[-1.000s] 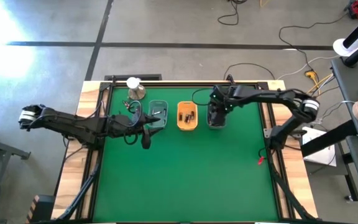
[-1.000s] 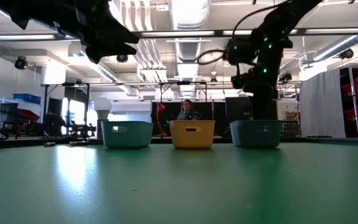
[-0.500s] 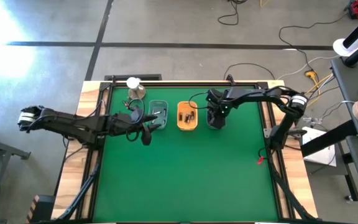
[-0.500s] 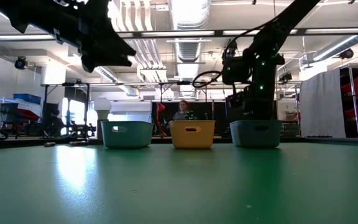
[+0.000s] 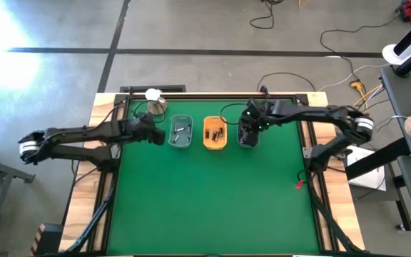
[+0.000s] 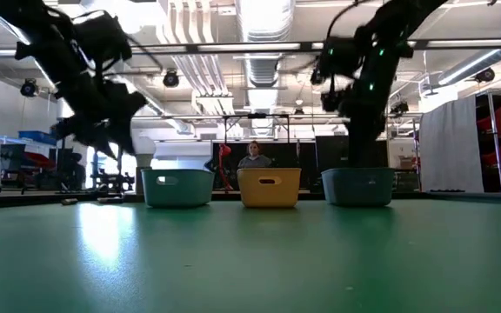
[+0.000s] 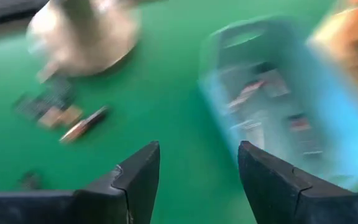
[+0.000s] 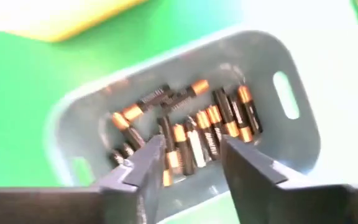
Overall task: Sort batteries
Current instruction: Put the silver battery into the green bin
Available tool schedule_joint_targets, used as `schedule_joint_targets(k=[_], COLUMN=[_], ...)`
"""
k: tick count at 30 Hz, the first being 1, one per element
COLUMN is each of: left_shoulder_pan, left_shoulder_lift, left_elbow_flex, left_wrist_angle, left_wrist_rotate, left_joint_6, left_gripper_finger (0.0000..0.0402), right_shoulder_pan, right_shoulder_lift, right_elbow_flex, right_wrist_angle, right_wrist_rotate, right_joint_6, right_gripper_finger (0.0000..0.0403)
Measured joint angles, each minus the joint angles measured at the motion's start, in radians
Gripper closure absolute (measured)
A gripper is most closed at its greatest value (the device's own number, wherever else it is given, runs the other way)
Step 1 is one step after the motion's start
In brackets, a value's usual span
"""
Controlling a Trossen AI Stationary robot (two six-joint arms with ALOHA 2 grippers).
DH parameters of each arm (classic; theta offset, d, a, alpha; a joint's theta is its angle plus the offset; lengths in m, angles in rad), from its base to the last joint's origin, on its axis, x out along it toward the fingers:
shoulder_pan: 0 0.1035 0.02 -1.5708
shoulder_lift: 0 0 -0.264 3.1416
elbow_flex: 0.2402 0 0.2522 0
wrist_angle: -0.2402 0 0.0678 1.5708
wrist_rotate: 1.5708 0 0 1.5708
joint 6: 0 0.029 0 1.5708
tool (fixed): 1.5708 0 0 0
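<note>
Three trays (image 5: 180,141): two blue-grey, one orange, all holding batteries (image 8: 194,134).

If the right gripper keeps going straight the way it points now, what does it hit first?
Most likely the batteries piled in the grey tray. The right gripper, fingers apart and empty, points down into that tray. How far above them it is isn't clear.

Around me: grey concrete floor (image 5: 191,28) with cables (image 5: 348,43), ceiling ducts (image 6: 263,26) overhead, strip lights, a person (image 6: 253,155) seated behind.
</note>
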Motion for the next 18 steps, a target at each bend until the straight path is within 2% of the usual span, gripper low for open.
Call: schedule_joint_targets(k=[7, 10, 12, 18], left_shoulder_pan=[0.172, 0.243, 0.275, 0.305], left_shoulder_lift=[0.086, 0.135, 0.17, 0.242], left_elbow_flex=[0.0, 0.0, -0.001, -0.03], left_wrist_angle=[-0.124, -0.123, -0.123, -0.116], left_wrist_rotate=[-0.007, -0.01, -0.05, -0.081], left_joint_6=[-0.173, -0.191, -0.19, -0.23], left_gripper_finger=[0.0185, 0.0185, 0.0185, 0.0207], right_shoulder_pan=[0.154, 0.227, 0.277, 0.427], right_shoulder_lift=[-0.177, -0.228, -0.25, -0.281], right_elbow_flex=[0.0, -0.003, -0.008, -0.037], right_wrist_angle=[0.003, 0.006, 0.007, 0.003], right_wrist_rotate=[0.008, 0.013, 0.017, 0.019], right_joint_6=[0.088, 0.13, 0.156, 0.23], right_gripper_finger=[0.0208, 0.0203, 0.0203, 0.021])
